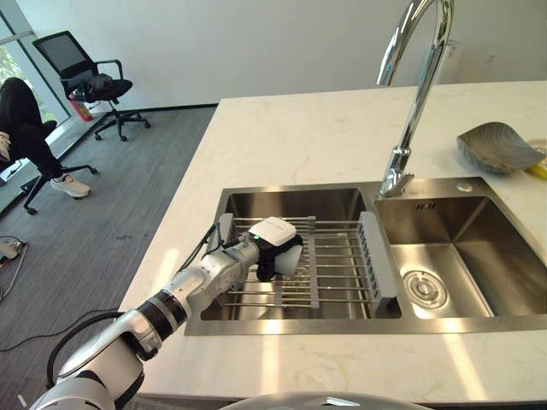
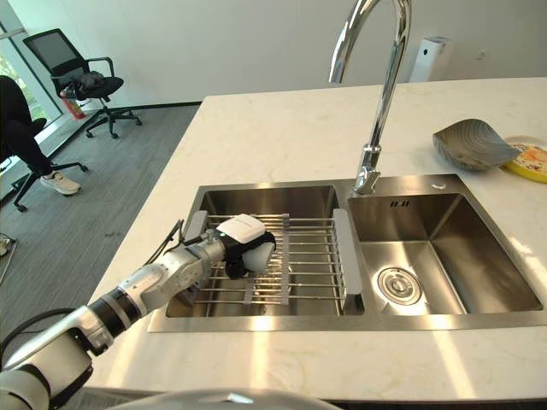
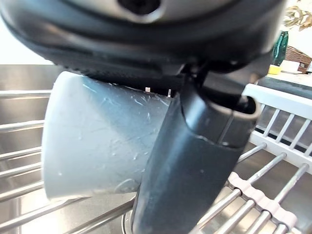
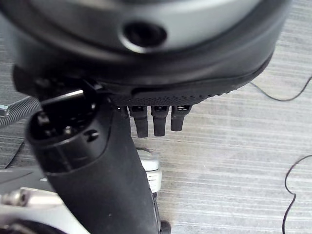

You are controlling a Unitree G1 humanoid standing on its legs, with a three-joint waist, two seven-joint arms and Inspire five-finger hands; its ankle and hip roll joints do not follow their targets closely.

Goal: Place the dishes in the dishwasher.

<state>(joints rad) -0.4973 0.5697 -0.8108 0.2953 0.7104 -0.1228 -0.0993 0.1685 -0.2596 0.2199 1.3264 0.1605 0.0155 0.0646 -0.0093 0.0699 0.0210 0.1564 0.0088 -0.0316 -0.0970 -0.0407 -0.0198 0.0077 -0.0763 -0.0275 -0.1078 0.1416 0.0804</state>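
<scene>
Pale marble table [image 1: 291,137] surrounds a double steel sink [image 1: 479,248], with grey floor and office chairs beyond on the robot's left. Nearest, the left hand [image 1: 275,243] reaches over the sink's left basin, where a wire drying rack [image 1: 342,265] spans the opening. In its wrist view, the thumb and fingers are curled round a white cup [image 3: 92,136], still closing on its wall; the cup lies on its side with its long axis roughly level, and its lower edge seems to touch the rack bars, though that is hard to confirm from so close. From the head views the cup [image 2: 261,254] shows just under the hand at the rack's left part.

The right hand [image 4: 146,122] hangs over the floor, away from the sink, its fingers straight and holding nothing, so the left hand is plainly the one placed for this dish. No dishwasher appears, so the carry must take the cup up and off the rack. Farther back stands the tall faucet [image 1: 419,94], and to the far right a grey shell-shaped dish [image 1: 497,147] rests on the table beside a yellow object [image 2: 530,161].
</scene>
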